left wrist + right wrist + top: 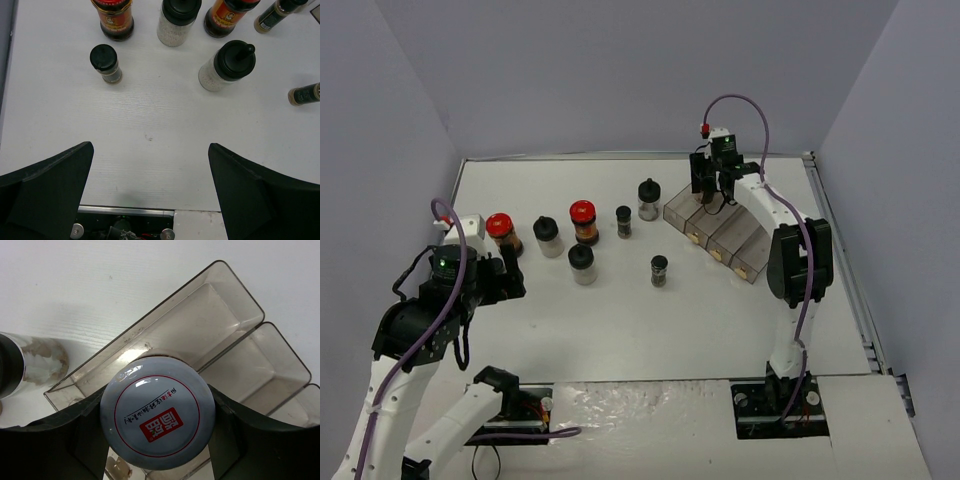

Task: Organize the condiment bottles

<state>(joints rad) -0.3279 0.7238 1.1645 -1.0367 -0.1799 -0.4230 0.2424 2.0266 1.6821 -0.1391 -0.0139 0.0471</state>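
My right gripper (157,412) is shut on a white-lidded jar (157,415), held over the end compartment of the clear tray (220,275); it sits at the back right (713,185). Several condiment bottles stand mid-table: two red-capped jars (500,228) (583,220), black-capped jars (548,236) (582,263) (649,198) and small dark jars (623,221) (659,270). My left gripper (150,150) hangs open and empty near the front left (508,278), short of a small black-capped jar (106,62) and a red-capped jar (112,17).
The clear tray (720,235) lies diagonally at the back right, with empty compartments beside the one under the jar. A black-capped clear jar (30,365) stands just left of the tray. The table's near edge and a metal rail (125,212) lie under my left gripper.
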